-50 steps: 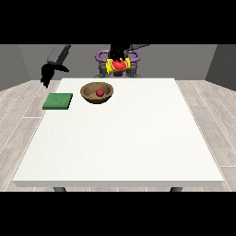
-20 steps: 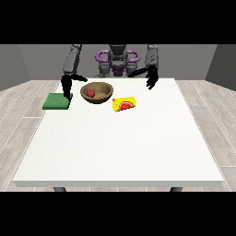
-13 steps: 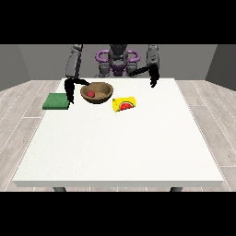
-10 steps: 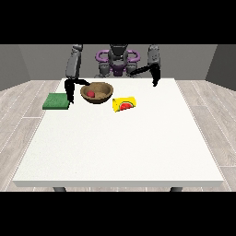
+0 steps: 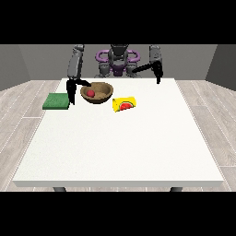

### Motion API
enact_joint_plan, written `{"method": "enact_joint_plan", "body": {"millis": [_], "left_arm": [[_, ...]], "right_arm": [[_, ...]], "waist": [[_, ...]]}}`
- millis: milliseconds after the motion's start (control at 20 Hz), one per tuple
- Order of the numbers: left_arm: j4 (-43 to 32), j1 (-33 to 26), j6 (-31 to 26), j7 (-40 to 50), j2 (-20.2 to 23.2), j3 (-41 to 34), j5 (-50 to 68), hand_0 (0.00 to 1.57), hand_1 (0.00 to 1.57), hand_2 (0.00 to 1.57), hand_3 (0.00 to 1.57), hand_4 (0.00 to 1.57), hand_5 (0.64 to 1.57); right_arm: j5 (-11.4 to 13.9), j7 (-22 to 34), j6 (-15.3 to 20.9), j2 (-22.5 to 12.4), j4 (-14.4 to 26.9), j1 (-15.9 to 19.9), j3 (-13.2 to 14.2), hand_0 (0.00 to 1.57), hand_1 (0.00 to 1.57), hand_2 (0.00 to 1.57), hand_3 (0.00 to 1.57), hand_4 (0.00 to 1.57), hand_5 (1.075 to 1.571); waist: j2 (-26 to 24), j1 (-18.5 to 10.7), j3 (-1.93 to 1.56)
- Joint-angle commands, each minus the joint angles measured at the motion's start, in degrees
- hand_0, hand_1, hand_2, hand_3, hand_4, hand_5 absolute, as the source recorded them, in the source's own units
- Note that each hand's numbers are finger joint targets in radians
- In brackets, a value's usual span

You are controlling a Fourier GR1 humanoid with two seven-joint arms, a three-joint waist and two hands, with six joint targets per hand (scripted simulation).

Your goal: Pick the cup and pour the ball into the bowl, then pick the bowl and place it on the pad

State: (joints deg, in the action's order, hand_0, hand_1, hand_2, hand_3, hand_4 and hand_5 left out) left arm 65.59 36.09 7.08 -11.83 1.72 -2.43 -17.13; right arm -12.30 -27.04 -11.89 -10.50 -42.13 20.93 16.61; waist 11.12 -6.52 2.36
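1. Nearest the camera, the white table (image 5: pixel 120 152) shows a broad bare stretch; nothing of the task lies on this near half.
2. Further back, the yellow cup (image 5: pixel 125 103) lies on its side, its red print turned towards the camera; no hand touches it; it looks emptied and set aside.
3. Just behind and to the left of it stands the brown bowl (image 5: pixel 97 92), upright, with the red ball (image 5: pixel 91 93) resting inside; the pouring step therefore appears done.
4. At the table's left edge lies the green pad (image 5: pixel 57 101), flat and with nothing on it; the bowl stands apart from it, so the placing step is not yet done.
5. Between pad and bowl hangs the hand at the view's left (image 5: pixel 71 90), pointing down, close beside the bowl's rim; whether its fingers touch or grasp the rim cannot be told, nor how far they are spread.
6. Farthest back, the hand at the view's right (image 5: pixel 158 73) hangs above the table's far edge, well apart from cup and bowl, holding nothing visible; its fingers are too small to read.
7. What seems left: taking hold of the bowl and carrying it the short way left onto the pad.
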Motion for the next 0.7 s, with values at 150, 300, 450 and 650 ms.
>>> {"method": "enact_joint_plan", "body": {"millis": [150,300,450,650], "left_arm": [[-1.4,-3.5,-0.9,1.2,0.7,-0.6,0.6,0.00,0.00,0.00,0.00,0.00,1.564],[2.2,-1.1,-2.7,3.8,1.8,-0.5,1.4,0.00,0.00,0.00,0.00,0.00,1.565],[1.2,-1.8,-3.1,0.7,2.6,-1.3,2.0,0.00,0.00,0.00,0.00,0.00,1.567],[0.3,-3.3,-5.0,0.3,3.7,-1.6,2.9,0.00,0.00,0.00,0.00,0.00,1.568]], "right_arm": [[-0.7,8.3,5.5,6.2,1.7,4.2,-1.9,0.00,0.00,0.00,0.00,0.38,1.552],[-0.8,5.1,6.8,5.7,6.6,6.5,-0.5,0.00,0.00,0.00,0.00,0.35,1.546],[3.5,11.6,10.7,2.5,7.4,3.0,-2.9,1.57,1.57,1.57,0.82,0.66,1.570],[5.3,14.6,15.3,3.5,6.0,2.0,-4.1,1.57,1.57,1.57,1.57,1.05,1.550]], "waist": [[-4.9,0.4,-2.35],[-1.8,-1.2,-2.39],[-0.5,-2.2,-2.31],[-3.0,-2.5,-2.24]]}}
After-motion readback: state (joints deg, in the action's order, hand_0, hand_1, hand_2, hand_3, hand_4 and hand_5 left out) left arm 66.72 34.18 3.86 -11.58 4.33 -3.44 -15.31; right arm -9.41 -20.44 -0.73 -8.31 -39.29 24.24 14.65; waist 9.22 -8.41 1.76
